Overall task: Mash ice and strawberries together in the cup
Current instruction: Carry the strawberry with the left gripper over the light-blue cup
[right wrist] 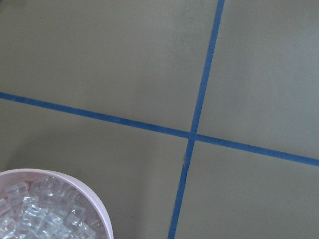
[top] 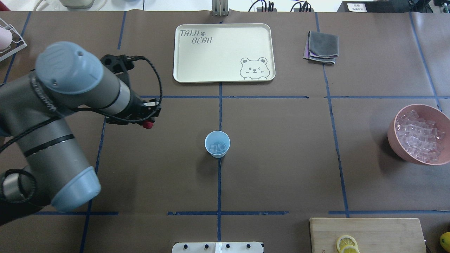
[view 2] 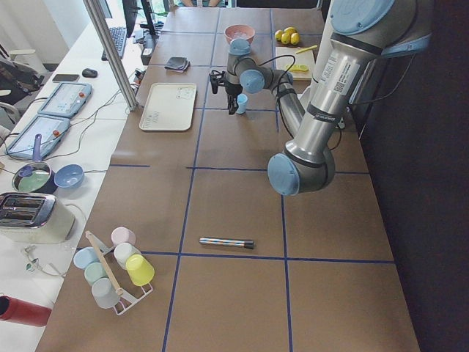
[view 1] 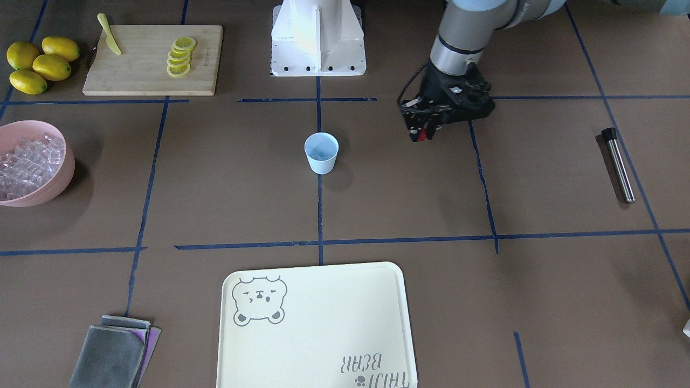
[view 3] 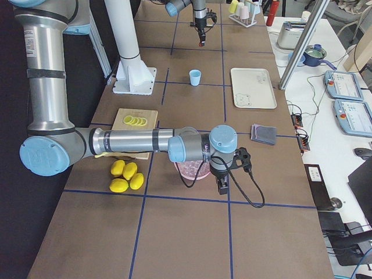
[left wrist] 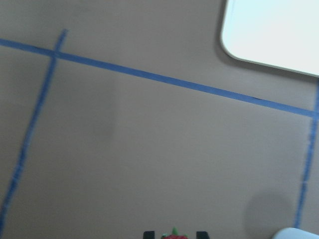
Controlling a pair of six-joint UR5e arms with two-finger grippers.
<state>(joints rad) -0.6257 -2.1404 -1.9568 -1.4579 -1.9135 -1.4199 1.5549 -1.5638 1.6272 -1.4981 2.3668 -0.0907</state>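
**Holding a strawberry out to the side of the cup**

Hanging above the bare table, the left gripper (view 1: 425, 132) has its two fingers closed on the strawberry (top: 148, 124). The left wrist camera shows the red berry and its green top pinched between the dark fingertips at the bottom edge of the frame.

The cup (top: 217, 144) stands upright on the centre tape line, well apart from this gripper. A few cubes of ice (top: 218, 148) already lie in its bottom.

The next move turns on one relation. The cup lies toward the robot's right of the berry, across open table with nothing between. The two fixed cameras disagree on whether it also sits nearer or farther from the base, so the offset in that direction looks slight. My reading is that a mostly sideways carry is needed, then a release once the berry is over the cup's mouth. That mouth is much wider than the berry.

The right gripper (view 3: 222, 185) hovers beside the pink bowl (top: 392, 135) of spare ice, far from the cup. Whether it is open or closed I cannot tell. The left arm is the nearer one.

A metal rod (view 1: 620, 167) lies flat at the robot's left end of the table, its long axis running roughly away from the base. It is untouched, so mashing is not yet begun.
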